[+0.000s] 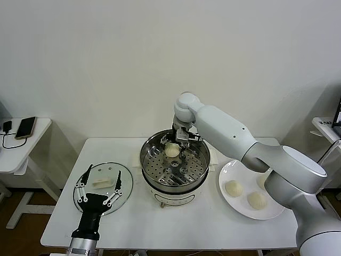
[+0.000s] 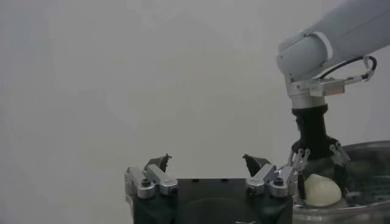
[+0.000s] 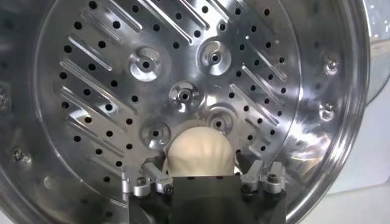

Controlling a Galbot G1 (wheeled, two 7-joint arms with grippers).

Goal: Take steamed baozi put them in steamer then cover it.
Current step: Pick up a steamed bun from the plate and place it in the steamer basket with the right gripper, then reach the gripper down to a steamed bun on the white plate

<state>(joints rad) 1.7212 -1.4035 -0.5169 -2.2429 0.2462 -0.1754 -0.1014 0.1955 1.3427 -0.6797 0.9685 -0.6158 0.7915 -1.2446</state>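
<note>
- Over the far side of the round shiny stainless-steel steamer [image 1: 175,161] on its white electric base, I have my right gripper [image 1: 180,143] reaching down into the pot, its jaws open around one small cream-white dough baozi [image 1: 172,150].
- From the right wrist view, that bun [image 3: 200,154] sits between the fingers [image 3: 148,181] with the perforated steel tray [image 3: 183,79] as its backdrop, near the tray's edge; I cannot tell whether it touches the metal.
- From the left wrist view, the same bun [image 2: 322,190] shows at the pot's rim under the right gripper [image 2: 318,164].
- On the flat white plate [image 1: 241,203] to the right of the steamer, I count two more buns fully visible [image 1: 233,188] [image 1: 257,200], and a third partly hidden behind my right arm [image 1: 262,180].
- To the left of the steamer, the round clear glass cover [image 1: 104,188] with its white bar handle lies flat on the white table [image 1: 176,229].
- My left gripper [image 1: 97,188] hovers over that lid, jaws spread wide and holding nothing.
- Off on a white side table at far left rests a dark phone [image 1: 25,127].
</note>
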